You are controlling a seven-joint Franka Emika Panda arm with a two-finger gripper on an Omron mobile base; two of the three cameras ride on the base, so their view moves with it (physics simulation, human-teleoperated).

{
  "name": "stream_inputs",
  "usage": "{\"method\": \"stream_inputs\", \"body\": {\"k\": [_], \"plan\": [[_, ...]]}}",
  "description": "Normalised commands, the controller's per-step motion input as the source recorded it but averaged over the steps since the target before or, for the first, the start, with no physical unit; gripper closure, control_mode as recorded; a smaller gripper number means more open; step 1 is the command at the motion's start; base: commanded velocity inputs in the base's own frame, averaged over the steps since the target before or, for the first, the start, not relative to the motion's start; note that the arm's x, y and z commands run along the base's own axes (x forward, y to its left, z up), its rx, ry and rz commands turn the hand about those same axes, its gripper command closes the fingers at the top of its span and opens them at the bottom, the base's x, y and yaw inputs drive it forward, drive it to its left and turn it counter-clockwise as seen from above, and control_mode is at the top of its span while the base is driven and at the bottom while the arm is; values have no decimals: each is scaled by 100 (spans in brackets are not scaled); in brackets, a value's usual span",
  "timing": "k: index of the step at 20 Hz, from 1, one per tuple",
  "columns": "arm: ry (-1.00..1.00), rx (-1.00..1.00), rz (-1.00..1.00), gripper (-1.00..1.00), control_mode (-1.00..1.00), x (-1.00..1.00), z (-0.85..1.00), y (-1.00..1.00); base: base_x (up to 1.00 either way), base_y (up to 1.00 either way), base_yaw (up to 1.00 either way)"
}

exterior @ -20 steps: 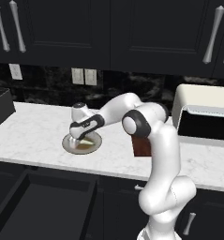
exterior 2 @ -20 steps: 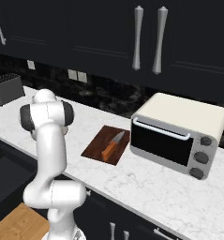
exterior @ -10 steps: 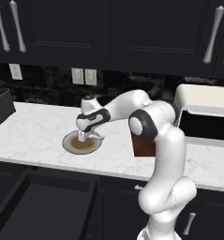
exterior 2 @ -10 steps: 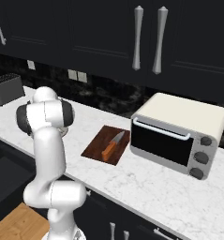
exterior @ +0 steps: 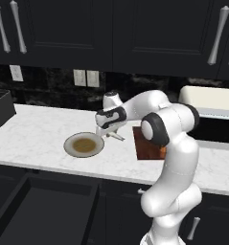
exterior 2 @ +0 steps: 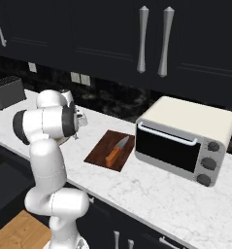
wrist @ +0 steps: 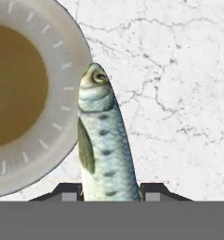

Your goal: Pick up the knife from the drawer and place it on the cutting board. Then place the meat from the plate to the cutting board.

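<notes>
Half done: knife (exterior 2: 114,151) on cutting board (exterior 2: 101,153); meat (wrist: 104,140) clamped in gripper (wrist: 111,191), lifted off plate (exterior: 68,146), not yet on board

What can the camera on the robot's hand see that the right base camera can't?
The hand view shows the meat, a scaly fish with its eye, gripped between the hand's fingertips, just past the plate's rim over the white counter. The right base view shows the knife lying on the cutting board, the toaster oven and the cabinet doors. Both show the marble counter.
</notes>
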Motion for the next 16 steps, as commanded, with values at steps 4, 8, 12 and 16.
{"method": "stream_inputs", "body": {"k": [4,8,12,16], "plan": [[2,0,-58,100,-100,-11,27,-90,0,0,0],[2,1,-49,100,-100,-28,26,-100,0,0,0],[7,0,-49,100,-100,-44,4,-94,0,0,0],[3,0,-47,100,-100,-41,-7,-77,0,0,0]]}}
